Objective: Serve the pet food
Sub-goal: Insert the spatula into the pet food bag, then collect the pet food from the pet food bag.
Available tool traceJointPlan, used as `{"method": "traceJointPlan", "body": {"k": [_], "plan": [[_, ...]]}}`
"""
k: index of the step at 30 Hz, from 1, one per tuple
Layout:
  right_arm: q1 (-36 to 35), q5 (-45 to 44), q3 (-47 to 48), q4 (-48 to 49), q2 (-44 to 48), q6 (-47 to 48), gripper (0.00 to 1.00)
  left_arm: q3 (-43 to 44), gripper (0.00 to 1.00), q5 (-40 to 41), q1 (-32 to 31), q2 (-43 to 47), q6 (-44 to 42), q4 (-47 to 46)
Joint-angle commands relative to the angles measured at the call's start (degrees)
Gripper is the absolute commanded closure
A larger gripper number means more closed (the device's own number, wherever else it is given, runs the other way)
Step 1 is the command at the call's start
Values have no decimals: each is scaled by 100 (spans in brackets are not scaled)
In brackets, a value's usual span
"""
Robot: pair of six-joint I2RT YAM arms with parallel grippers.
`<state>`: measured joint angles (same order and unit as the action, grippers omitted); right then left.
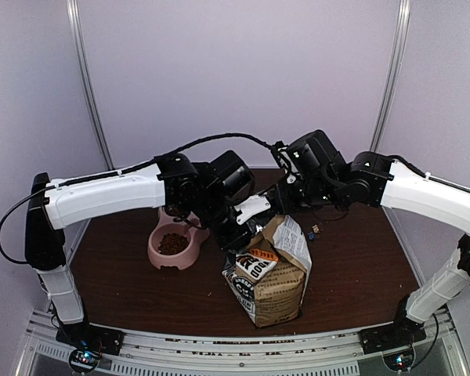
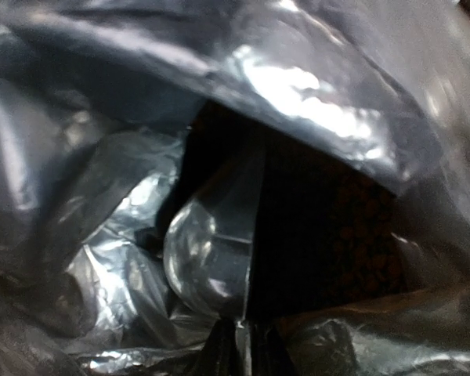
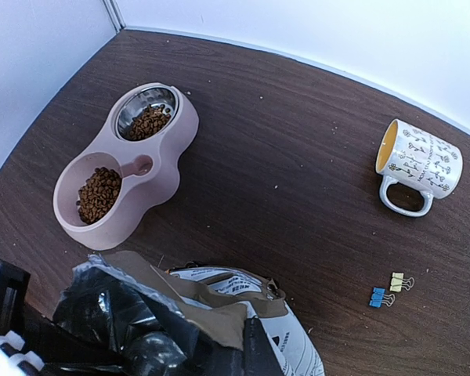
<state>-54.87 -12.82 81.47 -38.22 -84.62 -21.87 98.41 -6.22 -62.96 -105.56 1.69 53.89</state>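
Note:
Pet food (image 3: 100, 194) lies in both hollows of the pink double bowl (image 3: 160, 168), and more shows dark inside the bag (image 2: 368, 235). The kraft bag (image 1: 270, 282) stands upright at the table's middle, next to the bowl (image 1: 158, 254). My left gripper (image 1: 233, 231) reaches down into the bag's mouth. In the left wrist view it (image 2: 239, 348) is shut on the handle of the clear scoop (image 2: 207, 254), whose cup lies on its side against the foil lining (image 2: 298, 78), left of the kibble. My right gripper (image 1: 282, 205) is shut on the bag's upper edge (image 3: 243, 325).
A white patterned mug (image 3: 419, 164) lies on its side at the far right of the brown table (image 3: 298, 157). Blue and yellow binder clips (image 3: 392, 290) lie near it, right of the bag. White walls close the back and sides.

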Motion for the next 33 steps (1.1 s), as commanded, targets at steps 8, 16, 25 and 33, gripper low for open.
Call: {"method": "traceJointPlan", "body": {"k": [8,16,25,33], "plan": [[42,-245,16,222,35,-2,100,-37,100,-3373,-41,152,-243,815],[47,-264,-35,233,97,-10,100,-123,100,-4095,281,378,84,759],[46,-302,-35,200,110,-3,100,-708,100,-4521,863,917,1151,62],[47,-300,9,183,73,-6,100,-1983,100,-4751,1543,1668,3099,-1434]]}}
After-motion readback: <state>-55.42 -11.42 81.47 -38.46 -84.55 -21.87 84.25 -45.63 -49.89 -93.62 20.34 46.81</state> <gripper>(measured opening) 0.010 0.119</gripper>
